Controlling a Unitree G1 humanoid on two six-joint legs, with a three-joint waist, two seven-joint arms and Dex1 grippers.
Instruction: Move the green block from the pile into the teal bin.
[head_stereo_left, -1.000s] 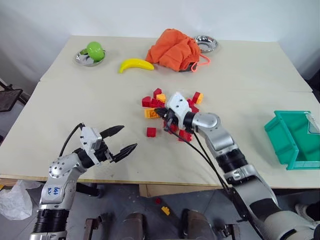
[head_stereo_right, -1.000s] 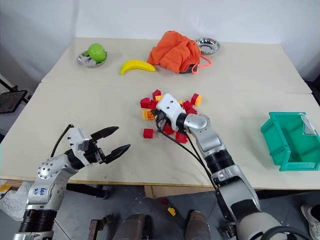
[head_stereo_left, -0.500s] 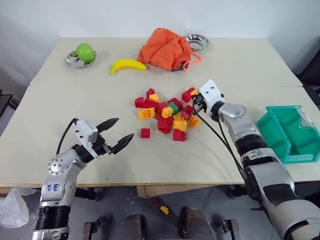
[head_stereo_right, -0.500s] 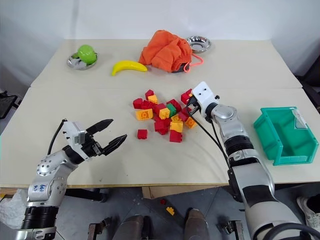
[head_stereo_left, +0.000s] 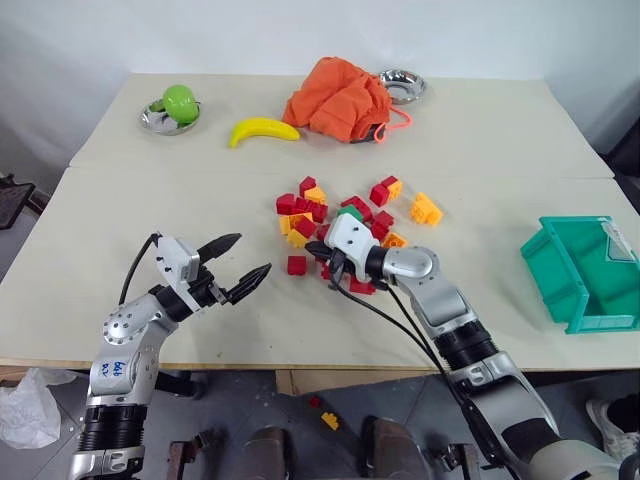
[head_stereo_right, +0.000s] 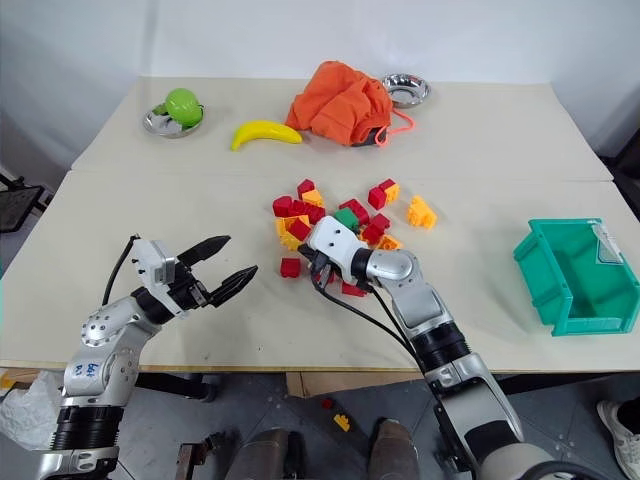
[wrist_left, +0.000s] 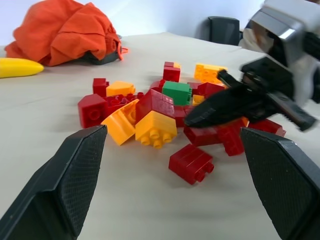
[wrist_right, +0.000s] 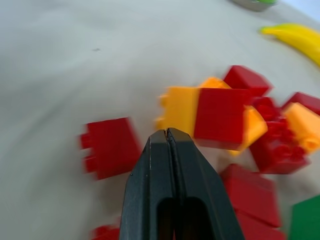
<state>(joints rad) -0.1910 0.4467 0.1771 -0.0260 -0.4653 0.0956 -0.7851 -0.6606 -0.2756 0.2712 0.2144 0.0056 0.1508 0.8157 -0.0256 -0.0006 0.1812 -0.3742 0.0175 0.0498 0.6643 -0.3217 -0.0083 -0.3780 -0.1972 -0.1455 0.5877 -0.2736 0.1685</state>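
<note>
Green block (head_stereo_right: 346, 217): lies in the pile, at its middle, bare on top, with red bricks touching it on several sides; nothing grips it.
Pile (head_stereo_left: 345, 232): red and orange-yellow studded bricks loosely clustered at the middle of the desk; one red brick (head_stereo_left: 297, 264) sits just apart on the near left, and an orange-yellow brick (head_stereo_left: 425, 208) sits apart on the right.
Right gripper (head_stereo_left: 327, 262): low at the near left edge of the pile, just in front of the green block; its fingers (wrist_right: 167, 175) are pressed flat together with nothing between them, tips over the bricks.
Left gripper (head_stereo_left: 236, 269): raised over the near left part of the desk, well apart from the pile and pointing toward it; its fingers (wrist_left: 75, 175) are spread wide and empty.
Teal bin (head_stereo_left: 585, 272): at the right edge of the desk, well apart from the pile, open side up and tilted a little.
Desk (head_stereo_left: 160, 210): pale and bare around the bricks.
Far side: orange cloth bag (head_stereo_left: 337, 98) bunched up, a banana (head_stereo_left: 264, 130) to its left, a green apple (head_stereo_left: 181, 99) resting in a metal bowl (head_stereo_left: 153, 118) at far left, and a second metal bowl (head_stereo_left: 404, 84) just right of the bag.
</note>
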